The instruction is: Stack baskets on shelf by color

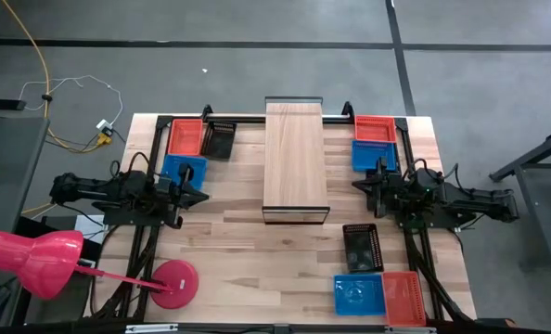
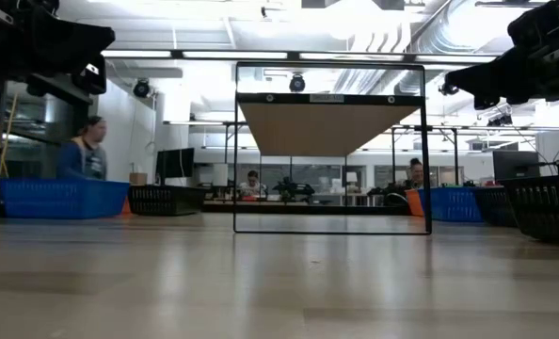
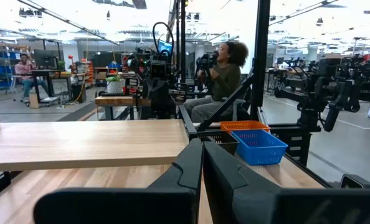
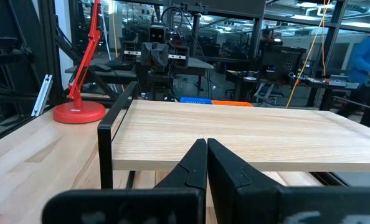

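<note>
The shelf (image 1: 296,167), a light-wood board on a thin black frame, stands at the table's middle with nothing on it. A red (image 1: 185,137), a black (image 1: 220,139) and a blue basket (image 1: 183,170) sit at the far left. A red (image 1: 376,128) and a blue one (image 1: 374,154) sit at the far right. A black (image 1: 361,248), a blue (image 1: 359,294) and a red basket (image 1: 404,297) sit at the near right. My left gripper (image 1: 204,195) hovers shut left of the shelf, and my right gripper (image 1: 357,186) hovers shut right of it. Both point at the shelf and hold nothing.
A red desk lamp (image 1: 173,283) stands at the table's near left corner, its head hanging past the left edge. Black frame rails run along the table's left, right and far sides. Bare tabletop lies in front of the shelf. People (image 3: 225,71) sit and stand in the room beyond.
</note>
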